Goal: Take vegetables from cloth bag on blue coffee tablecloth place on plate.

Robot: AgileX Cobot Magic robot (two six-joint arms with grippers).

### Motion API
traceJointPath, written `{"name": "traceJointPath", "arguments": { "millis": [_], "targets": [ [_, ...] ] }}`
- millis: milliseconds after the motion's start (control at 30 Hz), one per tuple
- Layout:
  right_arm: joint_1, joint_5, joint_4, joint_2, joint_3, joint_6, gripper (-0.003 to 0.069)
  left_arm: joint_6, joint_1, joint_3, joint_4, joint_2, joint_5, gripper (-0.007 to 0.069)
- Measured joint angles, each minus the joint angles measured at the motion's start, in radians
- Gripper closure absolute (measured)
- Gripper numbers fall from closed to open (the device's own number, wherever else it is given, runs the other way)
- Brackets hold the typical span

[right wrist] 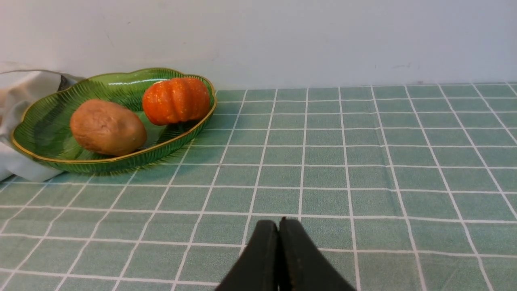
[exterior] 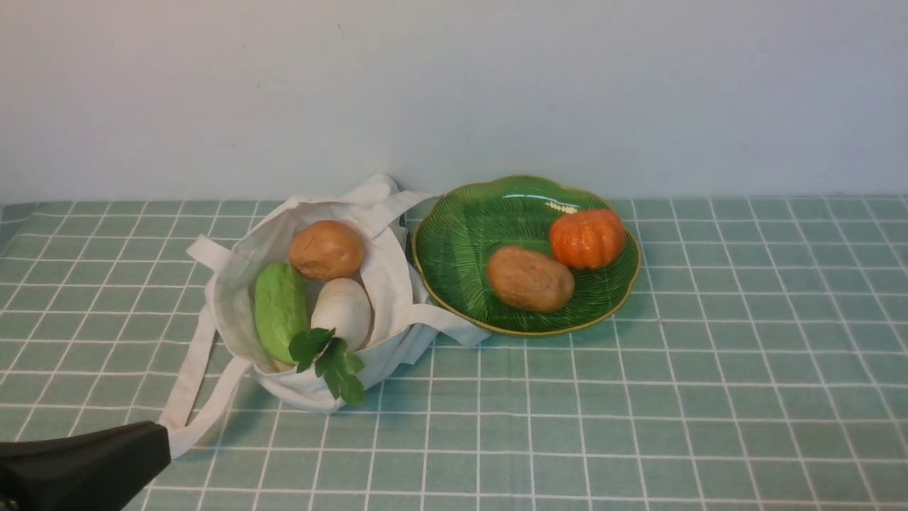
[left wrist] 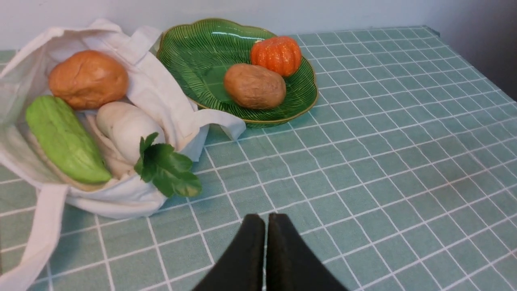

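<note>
Across the lower part of the front view, from edge to edge, spreads the pale teal-green tablecloth [exterior: 709,426] with its grid of thin white lines, and the pale wall [exterior: 454,92] fills the top of the frame. Left of centre lies the off-white cloth bag [exterior: 386,262], its mouth gaping open, straps trailing toward the lower left and across to the plate. The glossy dark-green plate [exterior: 482,220] sits just right of the bag, around the upper middle of the frame, its yellowish rim scalloped

At the lower left corner the dark left gripper [left wrist: 266,218] pokes in; the left wrist view shows its fingers pressed together, with nothing between them. The right gripper [right wrist: 280,222] shows only in the right wrist view, its fingers also together and holding nothing

Inside the bag, the green cucumber [exterior: 280,309] stands at the left, the white radish [exterior: 342,309] beside it, and a tan-brown potato [exterior: 326,250] above them. On the plate, another potato [exterior: 530,279] lies at the lower middle, with an orange pumpkin [exterior: 587,239] to its upper right. Smallest are the radish's green leaves [exterior: 340,369], draped over the bag's lower edge
</note>
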Motion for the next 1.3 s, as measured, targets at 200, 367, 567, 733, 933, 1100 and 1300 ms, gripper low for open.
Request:
{"name": "traceJointPath", "arguments": {
  "millis": [200,367,567,733,933,1100,1300],
  "targets": [
    [0.0,0.0,0.0,0.0,0.0,0.0,0.0673,0.027,0.0,0.014,0.031,-0.001,-0.001,0.0629],
    [0.0,0.0,0.0,0.0,0.0,0.0,0.0673,0.034,0.0,0.014,0.038,-0.002,0.007,0.0629],
    [0.0,0.0,0.0,0.0,0.0,0.0,0.0673,0.051,0.0,0.014,0.04,-0.002,0.008,0.0629],
    [0.0,0.0,0.0,0.0,0.0,0.0,0.0673,0.051,0.0,0.018,0.04,-0.003,0.006,0.0629],
    [0.0,0.0,0.0,0.0,0.0,0.0,0.0673,0.052,0.002,0.109,0.126,-0.084,-0.046,0.0629],
    [0.0,0.0,0.0,0.0,0.0,0.0,0.0673,0.052,0.112,0.242,0.221,-0.22,-0.178,0.0629],
    [0.0,0.0,0.0,0.0,0.0,0.0,0.0673,0.052,0.349,0.371,0.229,-0.361,-0.256,0.0629]
  ]
}}
